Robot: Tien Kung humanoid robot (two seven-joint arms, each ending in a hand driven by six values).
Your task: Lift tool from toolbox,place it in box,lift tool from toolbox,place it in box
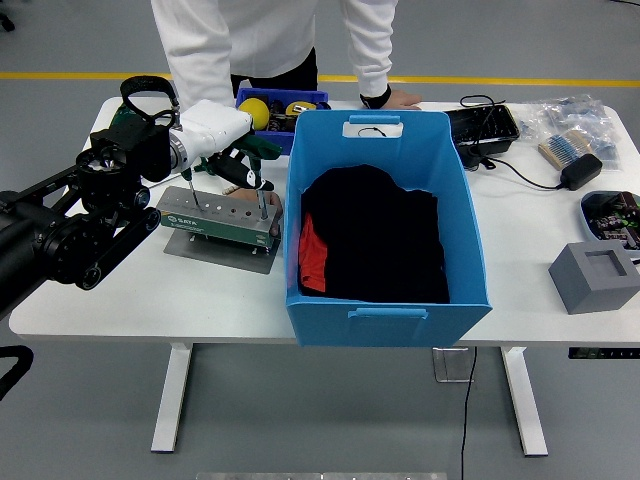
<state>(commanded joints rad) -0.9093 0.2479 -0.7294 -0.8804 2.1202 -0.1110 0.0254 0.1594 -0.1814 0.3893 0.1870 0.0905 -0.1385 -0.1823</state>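
While over toolbox [220, 219], left hand [225, 150] grips tool [248, 176].

A lab or workshop: grey floor with yellow line [520, 80], cluttered white table [150, 290].

Toolbox [220, 222] left of the box [385, 230], small bin [275, 115] behind it, foam block [594, 277] far right

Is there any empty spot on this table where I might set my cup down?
Yes: the bare white tabletop between the big blue plastic bin and the grey foam block, and the near-left corner in front of the green tool holder. The far-right corner is crowded with the black tray, cables and packets.
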